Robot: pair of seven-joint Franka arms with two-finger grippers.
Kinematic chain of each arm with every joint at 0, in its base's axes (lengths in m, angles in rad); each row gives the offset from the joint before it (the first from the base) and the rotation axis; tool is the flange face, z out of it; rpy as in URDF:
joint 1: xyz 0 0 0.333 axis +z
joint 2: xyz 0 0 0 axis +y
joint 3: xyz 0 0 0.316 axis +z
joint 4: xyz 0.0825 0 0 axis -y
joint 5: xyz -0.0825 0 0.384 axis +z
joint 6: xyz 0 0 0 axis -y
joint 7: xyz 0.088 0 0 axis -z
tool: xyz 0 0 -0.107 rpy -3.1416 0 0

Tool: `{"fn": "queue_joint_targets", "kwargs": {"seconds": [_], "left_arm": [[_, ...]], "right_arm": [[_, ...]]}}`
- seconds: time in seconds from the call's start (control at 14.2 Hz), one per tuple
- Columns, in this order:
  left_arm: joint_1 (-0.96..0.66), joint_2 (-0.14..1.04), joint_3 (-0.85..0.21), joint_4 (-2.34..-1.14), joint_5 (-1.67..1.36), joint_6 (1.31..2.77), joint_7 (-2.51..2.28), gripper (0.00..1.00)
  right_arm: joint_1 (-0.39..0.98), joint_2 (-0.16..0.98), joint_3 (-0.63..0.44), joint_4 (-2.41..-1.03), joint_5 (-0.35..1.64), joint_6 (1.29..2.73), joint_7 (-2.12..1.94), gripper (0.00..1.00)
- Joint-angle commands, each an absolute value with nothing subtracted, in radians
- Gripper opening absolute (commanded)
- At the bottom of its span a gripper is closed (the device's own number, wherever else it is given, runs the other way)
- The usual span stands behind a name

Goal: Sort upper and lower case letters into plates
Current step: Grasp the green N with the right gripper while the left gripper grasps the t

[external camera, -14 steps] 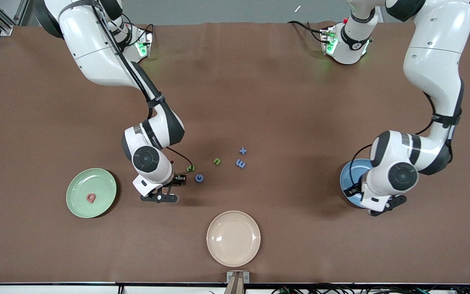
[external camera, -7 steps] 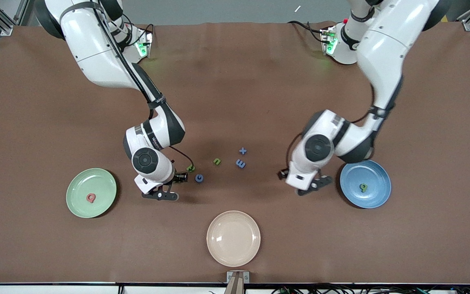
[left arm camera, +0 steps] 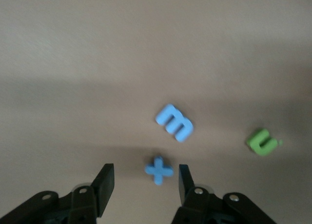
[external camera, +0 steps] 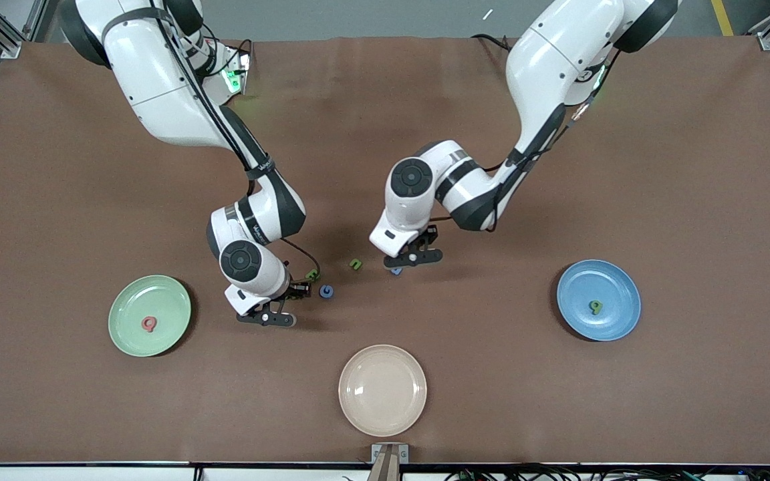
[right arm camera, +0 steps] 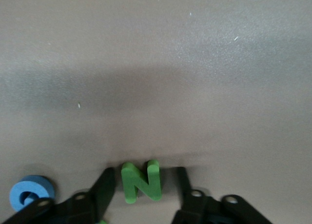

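From the front view, the brown table (external camera: 559, 401) carries three round shallow plates: a pale green plate (external camera: 132, 331) toward the right arm's end with a small pink foam letter (external camera: 149, 325) in it, a medium blue plate (external camera: 619, 290) toward the left arm's end with a small green foam letter (external camera: 596, 306) in it, and a cream-beige plate (external camera: 382, 390) nearest the camera. Between the arms lie a green u-shaped letter (external camera: 355, 264) and a blue G (external camera: 326, 290). The left gripper (external camera: 414, 256) hangs over the blue pieces in the middle, hiding most of them. The right gripper (external camera: 289, 292) sits low beside the blue G, with only a sliver of green showing at its fingers.

The left wrist view reveals what the arm covers: a small blue plus-shaped piece (left arm camera: 159, 170) lies between the left gripper's (left arm camera: 146, 184) wide-spread fingers, untouched, with a blue E-shaped letter (left arm camera: 174, 122) just past it and the green u apart from both.

The right wrist view shows a green capital N (right arm camera: 141, 181) between the right gripper's (right arm camera: 144, 189) parted fingers, gaps visible on both sides, and the blue G off to one side.
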State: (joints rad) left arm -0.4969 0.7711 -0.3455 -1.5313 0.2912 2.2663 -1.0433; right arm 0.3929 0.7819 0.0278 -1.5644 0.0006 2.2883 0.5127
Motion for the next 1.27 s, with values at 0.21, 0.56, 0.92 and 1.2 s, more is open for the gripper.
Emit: {"fn": "queue_joint_targets", "kwargs": {"seconds": [0.21, 0.56, 0.92, 1.2], "left_arm": [[-0.514, 0.85, -0.337, -1.503, 0.316, 2.351, -1.031, 0.62], [-0.526, 0.867, -0.337, -1.503, 0.331, 2.37, -1.034, 0.57], [-0.526, 0.868, -0.331, -1.509, 0.333, 2.358, -1.038, 0.18], [-0.514, 0.83, -0.296, -1.503, 0.331, 2.317, -1.045, 0.01]], "right_arm": [[0.39, 0.769, 0.023, -1.583, 0.012, 2.289, 0.525, 0.04], [0.338, 0.753, -0.021, -1.499, -0.049, 2.191, 0.399, 0.04], [0.288, 0.736, -0.133, -1.491, -0.146, 2.187, 0.126, 0.04], [0.183, 0.739, -0.153, -1.506, -0.137, 2.186, -0.085, 0.06]]}}
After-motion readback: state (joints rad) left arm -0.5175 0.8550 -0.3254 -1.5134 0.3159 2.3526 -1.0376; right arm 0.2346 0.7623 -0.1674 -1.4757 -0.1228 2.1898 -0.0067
